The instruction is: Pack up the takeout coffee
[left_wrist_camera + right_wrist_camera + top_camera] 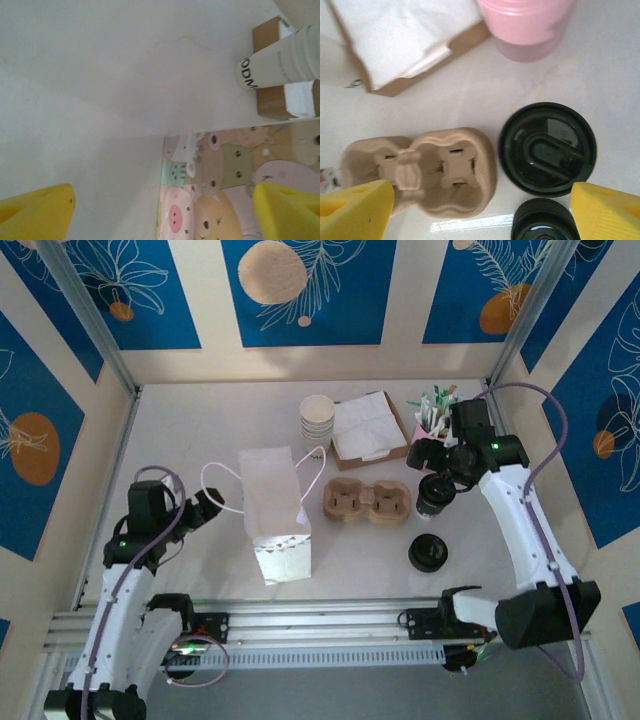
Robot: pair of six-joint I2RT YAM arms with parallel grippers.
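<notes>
Barely begun: cup carrier [367, 502] empty at 3 o'clock of paper bag [272, 502]; left gripper [160, 215], right gripper [480, 210] spread, empty.

We look down from high behind the near edge of the table [180, 430], taking in its whole top and facing the far wall. From the left wrist we are close, looking over bare tabletop to the paper bag [215, 195], cup stack [280, 62] and napkin box [272, 102]. From the right wrist we look straight down, very near, on the cup carrier [435, 170], a black lid [547, 147] and that same box, which all three views share.
</notes>
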